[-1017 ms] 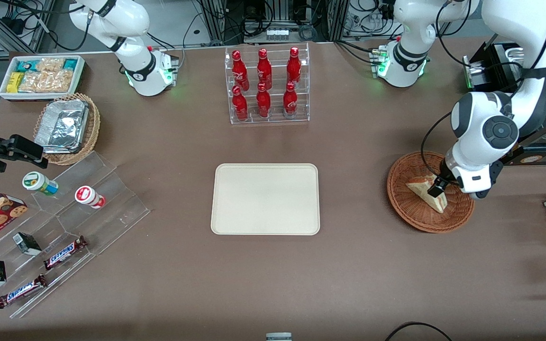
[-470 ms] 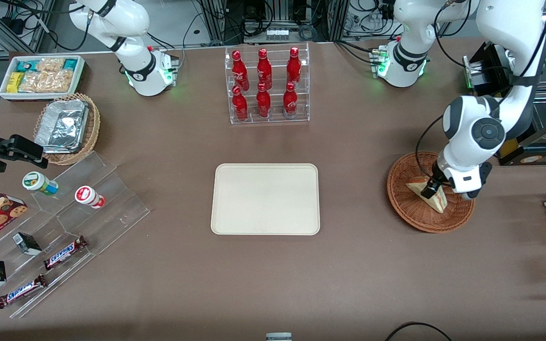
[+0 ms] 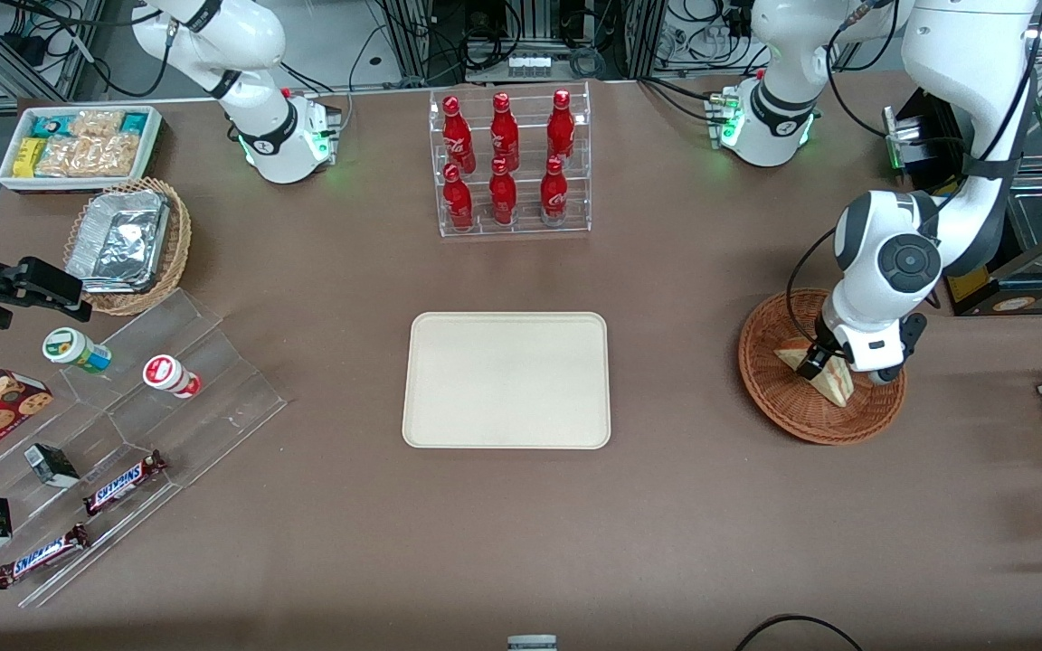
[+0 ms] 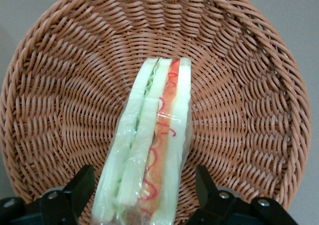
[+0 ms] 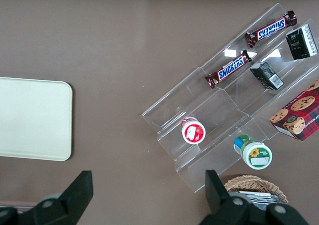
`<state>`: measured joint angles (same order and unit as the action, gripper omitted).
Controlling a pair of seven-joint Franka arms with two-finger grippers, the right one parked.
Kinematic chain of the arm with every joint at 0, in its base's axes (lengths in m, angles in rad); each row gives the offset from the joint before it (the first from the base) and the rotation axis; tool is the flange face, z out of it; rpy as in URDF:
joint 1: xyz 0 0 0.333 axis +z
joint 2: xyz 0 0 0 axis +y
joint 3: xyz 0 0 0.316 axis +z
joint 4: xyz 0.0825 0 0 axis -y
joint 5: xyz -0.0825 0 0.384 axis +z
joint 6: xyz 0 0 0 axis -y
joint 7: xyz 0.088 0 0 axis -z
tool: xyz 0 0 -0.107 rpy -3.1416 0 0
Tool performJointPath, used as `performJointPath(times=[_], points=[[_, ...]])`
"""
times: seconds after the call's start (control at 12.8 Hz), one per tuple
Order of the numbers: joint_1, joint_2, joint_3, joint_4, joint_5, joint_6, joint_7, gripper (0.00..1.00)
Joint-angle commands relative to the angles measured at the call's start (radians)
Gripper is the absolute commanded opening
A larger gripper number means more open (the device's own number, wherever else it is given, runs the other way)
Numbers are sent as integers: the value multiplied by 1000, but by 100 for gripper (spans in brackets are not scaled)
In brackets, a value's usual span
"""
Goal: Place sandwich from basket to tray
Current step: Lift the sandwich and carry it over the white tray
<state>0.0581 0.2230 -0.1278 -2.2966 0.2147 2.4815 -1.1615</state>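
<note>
The sandwich (image 4: 149, 150), a plastic-wrapped wedge of pale bread with green and red filling, lies in the round reddish-brown wicker basket (image 4: 60, 85). In the front view the sandwich (image 3: 833, 380) sits in the basket (image 3: 792, 411) toward the working arm's end of the table. My left gripper (image 4: 144, 195) is open, low over the basket, with one finger on each side of the sandwich and a gap to each. The gripper (image 3: 824, 366) partly hides the sandwich in the front view. The cream tray (image 3: 506, 380) lies empty at the table's middle.
A clear rack of red bottles (image 3: 510, 163) stands farther from the front camera than the tray. Toward the parked arm's end are a tan basket with foil trays (image 3: 127, 244), a white snack bin (image 3: 78, 145) and a clear stepped stand with snacks (image 3: 114, 443).
The left arm has lowered over the basket, bringing the open fingers around the sandwich. The sandwich has not moved.
</note>
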Motion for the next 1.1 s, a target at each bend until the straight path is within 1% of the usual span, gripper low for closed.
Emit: performJointPath(times=[0.0, 0.08, 0.16, 0.23, 0.31, 0.39, 0.55, 0.7, 0.86, 1.02], points=[[2, -2, 0, -4, 29, 17, -33, 65], [2, -2, 2, -3, 29, 17, -50, 37], [0, -2, 1, 2, 29, 16, -58, 17], [-3, -7, 0, 6, 29, 10, -58, 3], [-7, -16, 0, 14, 29, -1, -63, 0], [-15, -25, -1, 40, 29, -50, -60, 0], [-69, -42, -4, 155, 37, -235, -49, 0], [-127, -50, -7, 303, 40, -451, -41, 0], [-193, -54, -10, 418, 35, -567, -41, 0], [-265, -53, -19, 517, 15, -636, -21, 0]])
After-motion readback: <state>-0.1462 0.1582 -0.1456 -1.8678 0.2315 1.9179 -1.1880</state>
